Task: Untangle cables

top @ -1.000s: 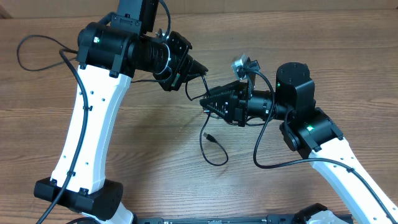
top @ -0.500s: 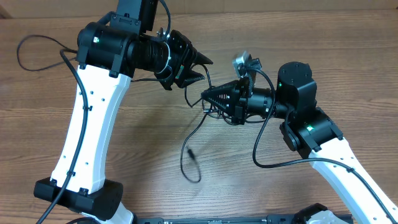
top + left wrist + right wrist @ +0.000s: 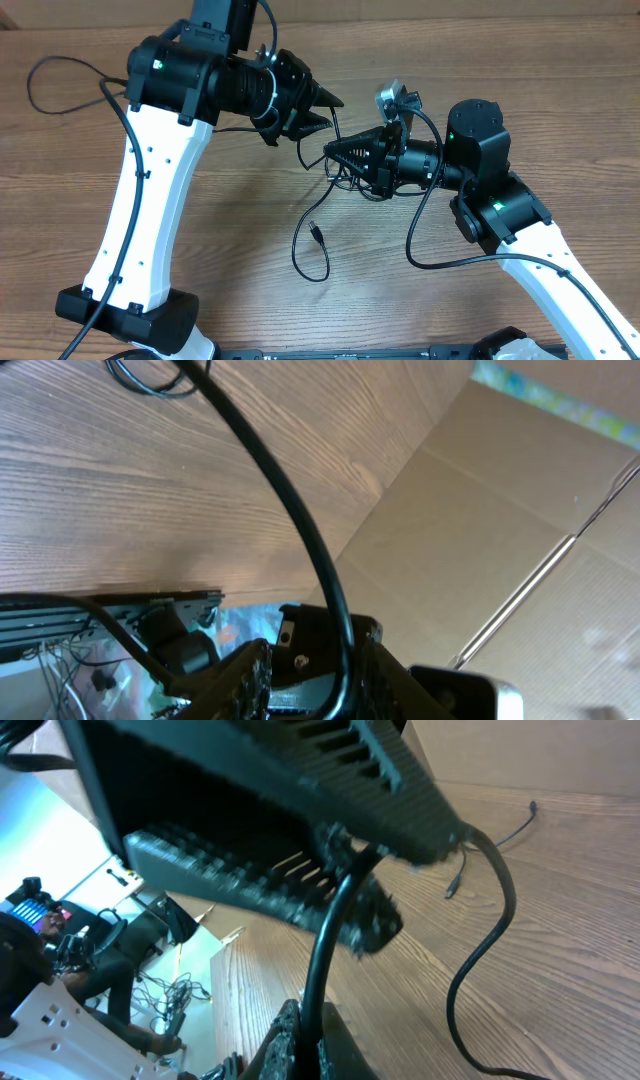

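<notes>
Black cable (image 3: 297, 240) is pinched in your right tool (image 3: 331, 153), fingers together on it, up off the desk (image 3: 560, 100). It droops into a loop in the air, with the plug (image 3: 316, 232) dangling free. Your left tool (image 3: 335, 111) sits just beside, fingers spread apart.

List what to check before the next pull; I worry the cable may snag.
1. Right tool shut on the thin black cable: ok.
2. Left tool open: ok, jaws stand apart, cable running loosely between them.
3. Black plug end dangling free above the brown wooden table: ok.
4. Slack loop below the tools unknotted: ok.
5. Strands bunched under the right tool untangled: cannot tell.
</notes>
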`<state>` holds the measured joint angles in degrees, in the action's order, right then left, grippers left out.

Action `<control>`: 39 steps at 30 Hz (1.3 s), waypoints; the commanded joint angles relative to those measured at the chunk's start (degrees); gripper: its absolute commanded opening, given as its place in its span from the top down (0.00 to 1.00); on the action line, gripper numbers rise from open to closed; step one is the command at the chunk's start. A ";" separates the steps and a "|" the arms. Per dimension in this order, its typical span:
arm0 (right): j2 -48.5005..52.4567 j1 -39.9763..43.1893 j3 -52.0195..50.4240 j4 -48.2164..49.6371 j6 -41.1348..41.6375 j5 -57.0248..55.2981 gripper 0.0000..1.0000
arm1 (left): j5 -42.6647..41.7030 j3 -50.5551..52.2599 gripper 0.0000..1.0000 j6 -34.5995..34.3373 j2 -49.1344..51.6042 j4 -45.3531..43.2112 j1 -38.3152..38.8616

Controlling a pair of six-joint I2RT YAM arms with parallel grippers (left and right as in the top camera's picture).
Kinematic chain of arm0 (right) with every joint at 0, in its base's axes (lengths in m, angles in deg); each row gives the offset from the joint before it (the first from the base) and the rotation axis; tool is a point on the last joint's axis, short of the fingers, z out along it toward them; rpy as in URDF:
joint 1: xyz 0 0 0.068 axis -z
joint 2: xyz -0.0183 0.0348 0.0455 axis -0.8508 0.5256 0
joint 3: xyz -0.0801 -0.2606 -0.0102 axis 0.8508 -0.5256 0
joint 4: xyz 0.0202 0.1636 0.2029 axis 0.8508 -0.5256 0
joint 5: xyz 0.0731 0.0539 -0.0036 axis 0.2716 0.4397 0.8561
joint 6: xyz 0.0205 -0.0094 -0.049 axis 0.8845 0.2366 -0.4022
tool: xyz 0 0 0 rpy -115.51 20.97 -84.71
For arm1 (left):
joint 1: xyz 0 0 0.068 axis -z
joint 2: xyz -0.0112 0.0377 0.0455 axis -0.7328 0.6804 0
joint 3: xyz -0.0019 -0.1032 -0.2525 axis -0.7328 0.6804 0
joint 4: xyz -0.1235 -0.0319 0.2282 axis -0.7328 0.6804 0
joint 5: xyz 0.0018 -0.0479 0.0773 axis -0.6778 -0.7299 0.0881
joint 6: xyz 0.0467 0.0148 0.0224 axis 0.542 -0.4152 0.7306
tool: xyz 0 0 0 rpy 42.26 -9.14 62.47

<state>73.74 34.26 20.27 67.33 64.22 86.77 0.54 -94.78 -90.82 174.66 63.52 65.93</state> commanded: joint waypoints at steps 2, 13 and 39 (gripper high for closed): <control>-0.46 -0.02 1.07 0.52 0.17 -0.87 0.96 | -0.81 -0.76 0.69 1.25 -0.24 -0.11 0.90; -0.46 -0.02 1.07 0.33 0.20 -0.87 0.96 | -0.76 -0.76 0.78 2.27 -0.24 -0.11 0.87; -0.46 0.00 1.07 -10.88 0.13 -9.49 0.04 | 15.45 -3.34 0.96 30.18 -1.49 -3.85 0.61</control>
<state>73.74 34.26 20.36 57.38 64.35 79.99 14.48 -95.00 -69.46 174.66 60.66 66.63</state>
